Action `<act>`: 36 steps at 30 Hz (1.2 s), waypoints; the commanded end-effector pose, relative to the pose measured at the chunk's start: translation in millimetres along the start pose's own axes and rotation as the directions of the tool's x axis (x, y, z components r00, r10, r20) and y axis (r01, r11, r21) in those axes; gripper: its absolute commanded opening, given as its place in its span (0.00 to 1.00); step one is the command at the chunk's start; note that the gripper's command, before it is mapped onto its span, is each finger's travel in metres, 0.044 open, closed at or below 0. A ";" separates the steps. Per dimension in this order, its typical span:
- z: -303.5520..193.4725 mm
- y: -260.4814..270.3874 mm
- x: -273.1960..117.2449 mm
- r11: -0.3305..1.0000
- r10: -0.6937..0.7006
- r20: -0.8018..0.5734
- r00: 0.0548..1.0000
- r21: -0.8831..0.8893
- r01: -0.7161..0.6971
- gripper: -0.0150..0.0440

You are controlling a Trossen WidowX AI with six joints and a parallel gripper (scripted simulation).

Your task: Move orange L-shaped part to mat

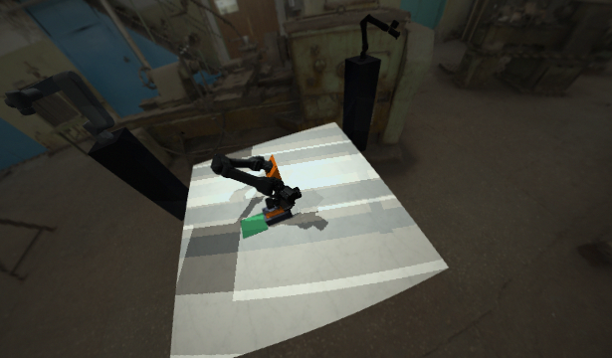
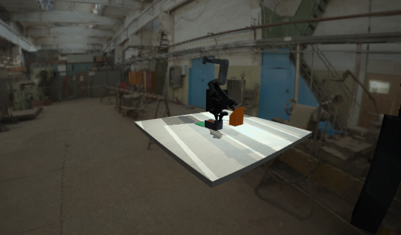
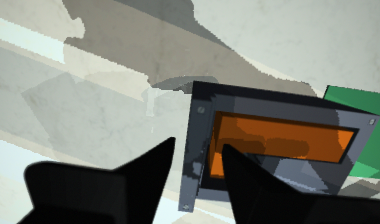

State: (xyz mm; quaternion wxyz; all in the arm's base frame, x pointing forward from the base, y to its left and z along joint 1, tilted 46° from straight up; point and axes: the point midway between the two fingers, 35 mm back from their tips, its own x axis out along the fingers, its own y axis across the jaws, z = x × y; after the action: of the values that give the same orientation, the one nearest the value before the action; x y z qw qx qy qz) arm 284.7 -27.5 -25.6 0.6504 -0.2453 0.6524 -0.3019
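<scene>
The orange L-shaped part (image 1: 275, 214) (image 2: 211, 121) (image 3: 286, 136) lies in the pocket of the grey tray (image 1: 281, 220) (image 2: 213, 126) (image 3: 190, 172). No end looks clearly raised. In the wrist view its L-shaped end is at the left and its straight end at the right. My gripper (image 1: 288, 208) (image 2: 217, 119) (image 3: 198, 145) is partly open, pointing down with nothing between its fingers. In the wrist view the right finger overlaps the L-shaped end and hides some of it; the left finger is outside the tray's left wall. Contact cannot be told. The green mat (image 1: 254, 227) (image 2: 199, 124) (image 3: 373, 107) lies beside the tray.
An orange block (image 1: 273, 169) (image 2: 237, 117) stands on the table (image 1: 335, 259) (image 2: 200, 156) at the arm's base, behind the tray in the top view. Two other arms stand on dark pedestals (image 1: 361, 99) (image 1: 136, 174) beyond the table edges.
</scene>
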 end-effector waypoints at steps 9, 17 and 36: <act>-1.0 0.3 17.6 1.000 -0.006 0.001 1.000 -0.011 0.006 0.56; -1.2 -0.1 30.9 1.000 -0.007 0.001 1.000 -0.011 0.007 0.56; -1.7 -0.5 38.2 1.000 -0.008 0.001 1.000 -0.011 0.008 0.56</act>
State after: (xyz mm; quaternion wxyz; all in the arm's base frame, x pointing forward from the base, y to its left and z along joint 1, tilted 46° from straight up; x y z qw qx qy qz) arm 284.3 -52.8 -50.7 0.6528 -0.2474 0.6499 -0.3006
